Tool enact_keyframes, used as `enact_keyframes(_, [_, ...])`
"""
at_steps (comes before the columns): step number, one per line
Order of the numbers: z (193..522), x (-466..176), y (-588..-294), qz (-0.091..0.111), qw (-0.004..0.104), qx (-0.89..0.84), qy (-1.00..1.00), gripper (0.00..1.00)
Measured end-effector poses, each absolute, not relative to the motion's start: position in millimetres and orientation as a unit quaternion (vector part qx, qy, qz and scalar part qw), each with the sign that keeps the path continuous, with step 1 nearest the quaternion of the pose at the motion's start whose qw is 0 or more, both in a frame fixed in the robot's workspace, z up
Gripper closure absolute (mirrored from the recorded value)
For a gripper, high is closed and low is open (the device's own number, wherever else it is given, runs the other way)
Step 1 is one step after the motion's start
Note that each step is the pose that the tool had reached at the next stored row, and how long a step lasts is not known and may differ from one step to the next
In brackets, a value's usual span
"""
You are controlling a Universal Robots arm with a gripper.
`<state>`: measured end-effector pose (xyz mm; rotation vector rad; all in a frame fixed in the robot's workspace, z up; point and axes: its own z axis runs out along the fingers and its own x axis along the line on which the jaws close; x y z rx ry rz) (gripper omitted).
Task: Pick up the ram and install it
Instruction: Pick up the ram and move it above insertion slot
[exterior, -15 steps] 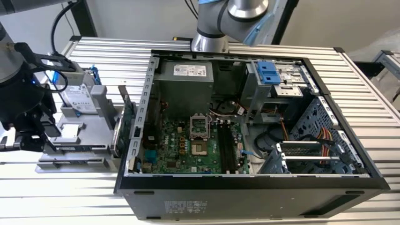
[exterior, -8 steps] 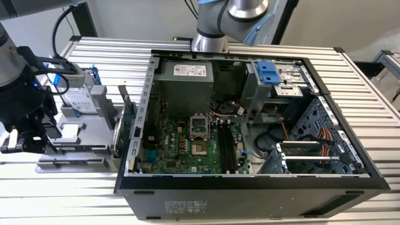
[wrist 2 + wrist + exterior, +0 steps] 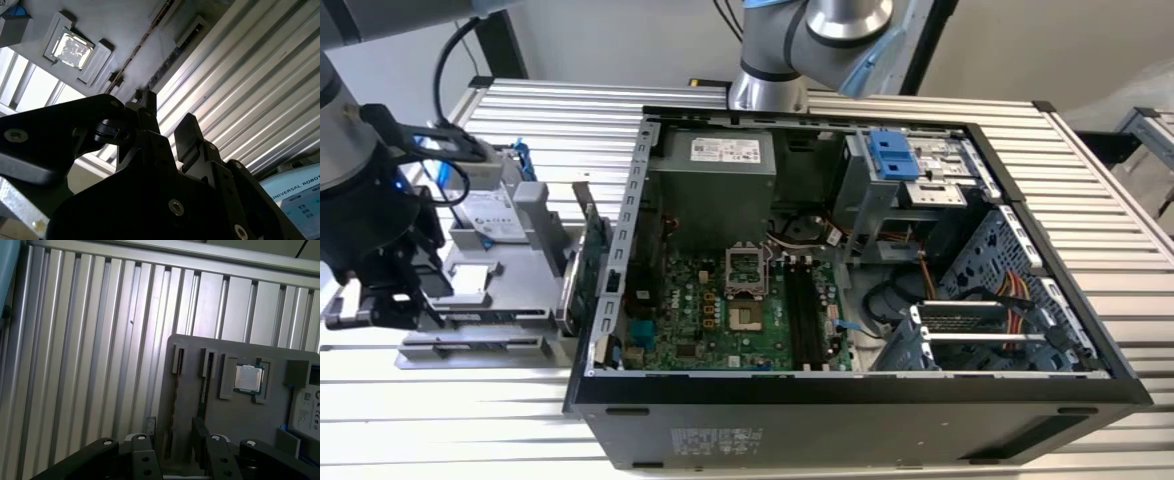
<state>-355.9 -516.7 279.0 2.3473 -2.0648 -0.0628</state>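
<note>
The ram (image 3: 173,390) stands on edge in a narrow slot of the grey holder tray (image 3: 240,430), seen as a thin dark strip; in the second wrist view the ram (image 3: 143,44) runs away from the fingers. A second thin board (image 3: 204,382) sits in the neighbouring slot. My gripper (image 3: 172,435) hangs open just above the tray's near end, one black finger on each side of the ram's line, with nothing between them. In the exterior view the gripper (image 3: 390,300) is at the far left, over the tray (image 3: 520,255).
The open computer case (image 3: 854,385) fills the middle, with the motherboard's long black memory slots (image 3: 803,320) empty. A green expansion card (image 3: 594,255) stands between tray and case. The tray also carries a processor chip (image 3: 248,378) and a hard drive (image 3: 306,410). Ribbed aluminium table (image 3: 90,350) surrounds everything.
</note>
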Motion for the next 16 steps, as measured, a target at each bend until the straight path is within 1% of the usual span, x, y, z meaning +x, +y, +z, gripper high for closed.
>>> enact_keyframes(16, [274.7, -355.9, -516.7, -0.019, 0.007, 0.751, -0.66, 0.0])
